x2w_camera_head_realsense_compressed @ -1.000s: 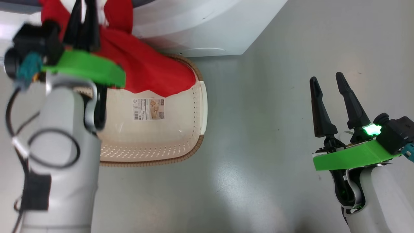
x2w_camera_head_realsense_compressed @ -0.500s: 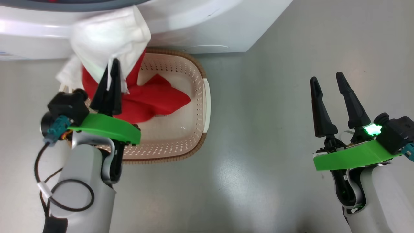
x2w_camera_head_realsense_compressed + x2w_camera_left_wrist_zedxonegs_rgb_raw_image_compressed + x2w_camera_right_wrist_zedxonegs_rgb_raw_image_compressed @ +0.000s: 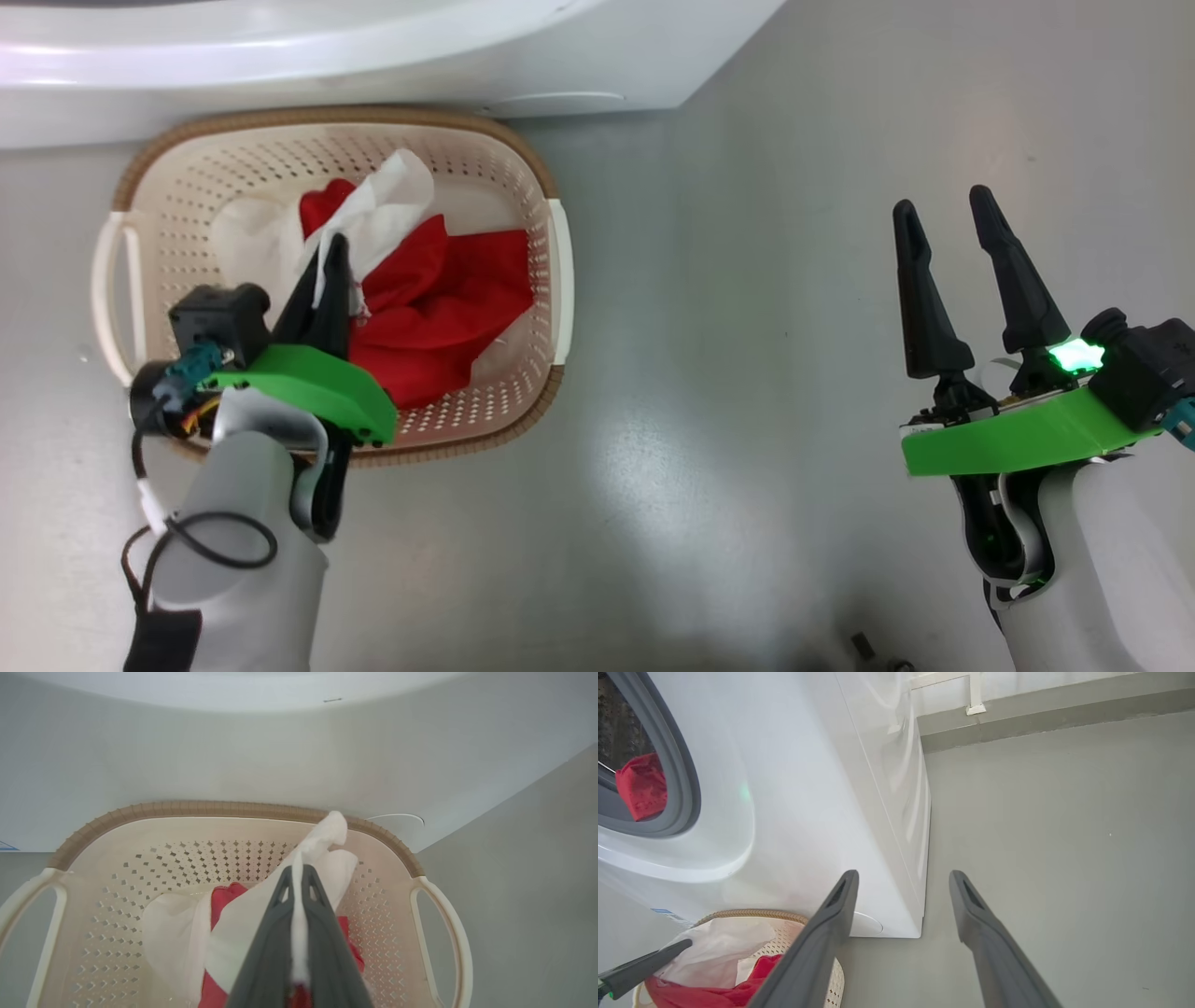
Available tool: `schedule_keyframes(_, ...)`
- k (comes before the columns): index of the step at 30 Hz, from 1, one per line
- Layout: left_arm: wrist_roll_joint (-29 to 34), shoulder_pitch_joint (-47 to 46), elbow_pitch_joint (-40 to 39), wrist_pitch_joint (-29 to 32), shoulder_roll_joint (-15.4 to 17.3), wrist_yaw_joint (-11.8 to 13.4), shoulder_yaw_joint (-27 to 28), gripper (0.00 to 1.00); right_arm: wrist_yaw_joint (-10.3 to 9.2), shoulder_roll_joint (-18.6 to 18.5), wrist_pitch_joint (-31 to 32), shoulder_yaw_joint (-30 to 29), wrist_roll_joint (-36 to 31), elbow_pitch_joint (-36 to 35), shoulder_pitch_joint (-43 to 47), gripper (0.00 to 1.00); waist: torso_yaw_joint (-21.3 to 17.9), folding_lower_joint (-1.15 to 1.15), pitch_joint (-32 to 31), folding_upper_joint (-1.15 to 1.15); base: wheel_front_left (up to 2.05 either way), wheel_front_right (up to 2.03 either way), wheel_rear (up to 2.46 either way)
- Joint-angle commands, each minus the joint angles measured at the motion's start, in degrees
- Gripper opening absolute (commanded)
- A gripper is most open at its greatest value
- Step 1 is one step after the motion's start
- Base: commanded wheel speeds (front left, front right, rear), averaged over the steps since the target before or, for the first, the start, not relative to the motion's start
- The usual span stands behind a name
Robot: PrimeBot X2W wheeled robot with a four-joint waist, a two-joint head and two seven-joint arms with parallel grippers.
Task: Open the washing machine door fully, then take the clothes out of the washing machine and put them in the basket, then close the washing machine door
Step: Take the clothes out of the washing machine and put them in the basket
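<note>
The cream basket (image 3: pixel 551 280) (image 3: pixel 140 812) (image 3: pixel 794 919) stands on the floor against the white washing machine (image 3: pixel 373 56) (image 3: pixel 808 812). Red and white clothes (image 3: pixel 448 299) (image 3: pixel 187 933) (image 3: pixel 714 989) lie inside it. My left gripper (image 3: pixel 331 252) (image 3: pixel 296 877) is over the basket, shut on a white fold of the clothes. My right gripper (image 3: pixel 943 210) (image 3: pixel 901 882) hangs open and empty over the floor to the right. More red clothes (image 3: pixel 640 784) sit in the drum behind the grey gasket (image 3: pixel 684 779). The washing machine door is out of view.
Grey floor (image 3: pixel 747 373) spreads between the basket and my right arm. A wall base (image 3: pixel 1041 718) runs behind the washer.
My left gripper has come down from the washer opening into the basket with the clothes, which now lie in it. The head camera has shifted. My right gripper has stayed put.
</note>
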Motion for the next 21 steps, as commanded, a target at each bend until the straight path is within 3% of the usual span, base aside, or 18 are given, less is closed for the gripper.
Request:
schedule_keyframes(1, 0.81, -0.07, 0.64, -0.29, 1.59, -0.39, 1.87, 0.00, 0.43, 0.21, -0.36, 1.46, 0.26, -1.44, -0.07, 1.00, -1.00, 0.00, 1.42, 0.00, 0.00, 0.00, 0.00)
schedule_keyframes(10, 2.16, -4.87, 9.45, -0.29, 2.30, -0.91, 3.65, 0.00, 0.43, 0.52, -0.36, 0.99, 0.37, -2.01, -1.42, 1.00, -1.57, 0.00, 4.74, 0.00, 0.00, 0.00, 0.00)
schedule_keyframes(17, 3.11, -7.57, 13.00, -0.29, 2.46, 0.28, 5.40, 0.00, 0.43, 0.59, -0.36, 1.33, 0.34, -1.99, -2.12, 1.00, -1.60, 0.00, 6.10, 0.00, 0.00, 0.00, 0.00)
schedule_keyframes(21, 3.17, -7.88, 13.10, -0.29, 2.29, 0.41, 6.34, 0.11, 0.43, 0.60, -0.36, 1.56, 0.52, -2.00, -2.18, 1.00, -1.65, 0.00, 6.25, 0.00, 0.00, 0.00, 0.00)
